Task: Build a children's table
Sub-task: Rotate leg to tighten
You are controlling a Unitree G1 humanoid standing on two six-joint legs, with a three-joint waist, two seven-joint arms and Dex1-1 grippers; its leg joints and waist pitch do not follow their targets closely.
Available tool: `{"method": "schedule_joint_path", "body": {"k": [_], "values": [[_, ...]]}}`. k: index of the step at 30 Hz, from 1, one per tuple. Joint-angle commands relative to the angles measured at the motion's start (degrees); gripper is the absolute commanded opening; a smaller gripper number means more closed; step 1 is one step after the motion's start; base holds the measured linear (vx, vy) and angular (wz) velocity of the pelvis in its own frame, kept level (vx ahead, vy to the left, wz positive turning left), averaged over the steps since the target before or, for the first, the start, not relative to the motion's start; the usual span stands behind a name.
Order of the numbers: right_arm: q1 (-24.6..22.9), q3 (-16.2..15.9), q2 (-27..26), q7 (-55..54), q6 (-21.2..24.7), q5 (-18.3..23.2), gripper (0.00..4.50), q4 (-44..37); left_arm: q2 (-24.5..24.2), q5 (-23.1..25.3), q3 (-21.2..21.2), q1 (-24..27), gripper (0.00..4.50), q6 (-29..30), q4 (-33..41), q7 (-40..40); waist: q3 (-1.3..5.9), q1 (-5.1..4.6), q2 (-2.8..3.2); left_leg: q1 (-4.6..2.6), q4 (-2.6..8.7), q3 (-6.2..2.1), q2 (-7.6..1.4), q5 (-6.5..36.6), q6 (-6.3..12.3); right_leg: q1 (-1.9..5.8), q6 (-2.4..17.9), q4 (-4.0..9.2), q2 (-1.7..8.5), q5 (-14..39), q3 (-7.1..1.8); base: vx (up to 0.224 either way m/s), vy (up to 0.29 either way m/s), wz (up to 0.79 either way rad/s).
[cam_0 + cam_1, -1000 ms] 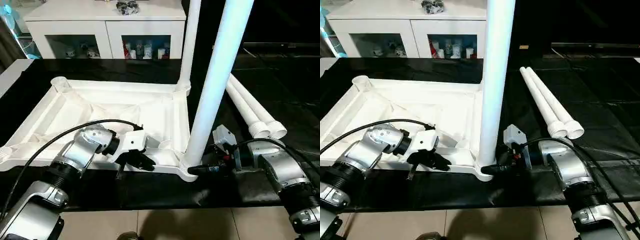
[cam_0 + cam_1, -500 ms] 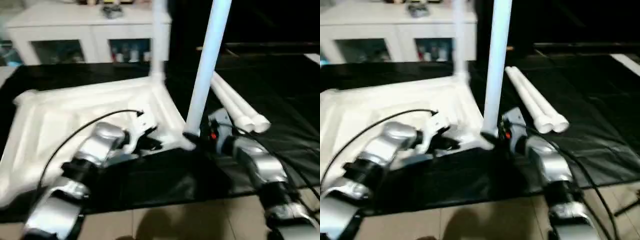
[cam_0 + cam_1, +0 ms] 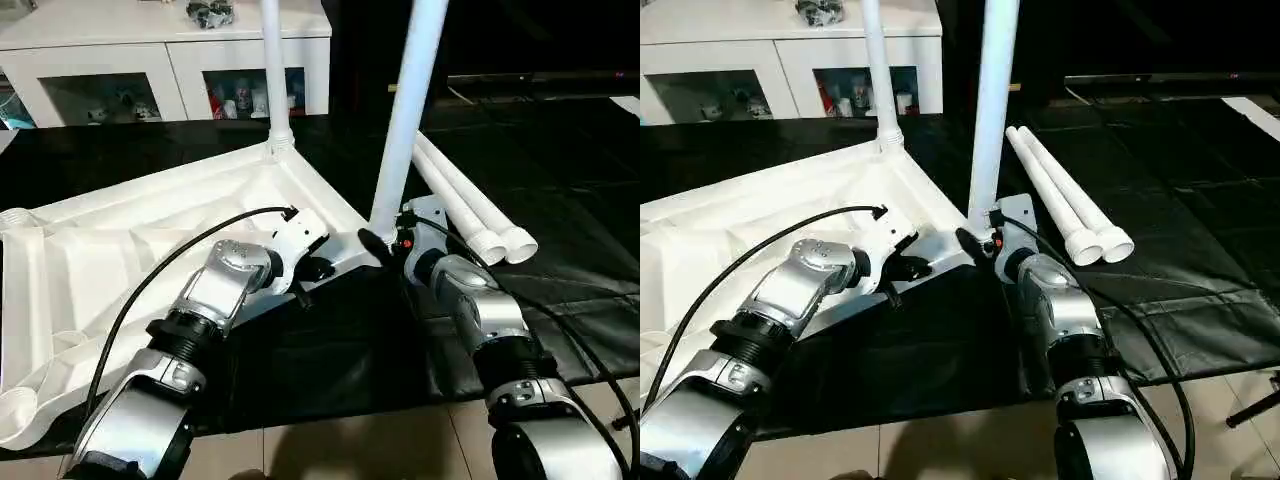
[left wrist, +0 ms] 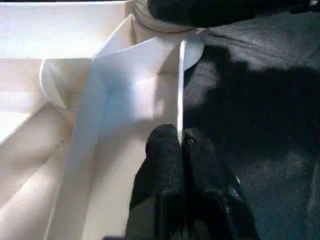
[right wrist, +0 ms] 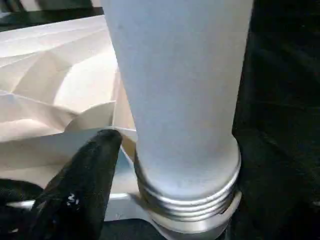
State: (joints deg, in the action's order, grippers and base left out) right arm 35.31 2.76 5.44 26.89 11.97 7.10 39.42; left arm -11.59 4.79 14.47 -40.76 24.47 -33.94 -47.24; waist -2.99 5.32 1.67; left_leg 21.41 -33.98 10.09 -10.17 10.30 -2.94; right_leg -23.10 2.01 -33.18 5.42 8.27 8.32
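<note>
1. Now the white ribbed tabletop (image 3: pixel 150 240) lies underside up on the black cloth (image 3: pixel 560 180), two legs standing in its sockets and two spare legs (image 3: pixel 470 215) just beside it.
2. Left gripper (image 4: pixel 181 142) is clenched on the thin rim; hold it firm (it anchors the top).
3. Right gripper (image 5: pixel 165 150) straddles the near leg (image 3: pixel 405 120) at its threaded base; whether it grips, I cannot tell.
4. Keep that leg upright while seating it.

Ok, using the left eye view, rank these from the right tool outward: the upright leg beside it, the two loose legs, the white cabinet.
1. Upright leg, right at the right tool.
2. Two loose legs, lying on its outer side.
3. White cabinet, far back, left.
</note>
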Motion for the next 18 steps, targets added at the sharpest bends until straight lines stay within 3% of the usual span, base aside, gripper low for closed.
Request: {"method": "schedule_joint_path", "body": {"k": [1, 5, 10, 18], "values": [[-1.7, -2.7, -0.3, 4.8, 0.2, 1.2, 4.12, -0.1, -0.5, -0.5, 0.1, -1.2, 0.00, -3.4, 3.8, -0.9, 4.58, 0.50, -0.37, -0.62, 3.58, -1.24, -3.32, 9.3, 4.15, 3.78, 10.0, 3.41, 4.83, 13.4, -3.85, 0.000, 0.000, 0.00], [-4.8, -2.9, 5.8, 14.9, -1.3, 2.7, 4.42, -4.8, -4.2, 0.2, 1.5, 0.2, 0.00, -7.7, 3.1, -5.8, 4.60, 0.75, -0.33, -0.62, 3.56, -1.24, -3.40, 9.7, 4.56, 3.87, 9.4, 3.43, 4.64, 13.0, -3.85, 0.000, 0.000, 0.00], [-6.4, -3.6, 11.8, 23.4, -2.4, 3.1, 4.42, -7.4, -7.1, -0.6, 2.7, 1.1, 0.00, -12.7, 2.3, -12.0, 4.61, 1.21, -0.22, -0.52, 3.45, -1.14, -3.57, 9.2, 5.16, 3.79, 10.0, 3.24, 4.64, 12.2, -3.87, 0.000, 0.000, 0.00], [-9.0, -6.3, 22.0, 42.4, -1.1, 6.6, 4.42, -13.7, -11.9, -3.3, 5.7, 2.1, 0.00, -19.2, 2.5, -26.6, 4.57, 3.11, 0.00, -1.05, 3.42, -1.06, -3.88, 11.3, 5.02, 3.35, 9.6, 3.48, 4.62, 14.9, -3.90, 0.000, 0.000, 0.00]]}}
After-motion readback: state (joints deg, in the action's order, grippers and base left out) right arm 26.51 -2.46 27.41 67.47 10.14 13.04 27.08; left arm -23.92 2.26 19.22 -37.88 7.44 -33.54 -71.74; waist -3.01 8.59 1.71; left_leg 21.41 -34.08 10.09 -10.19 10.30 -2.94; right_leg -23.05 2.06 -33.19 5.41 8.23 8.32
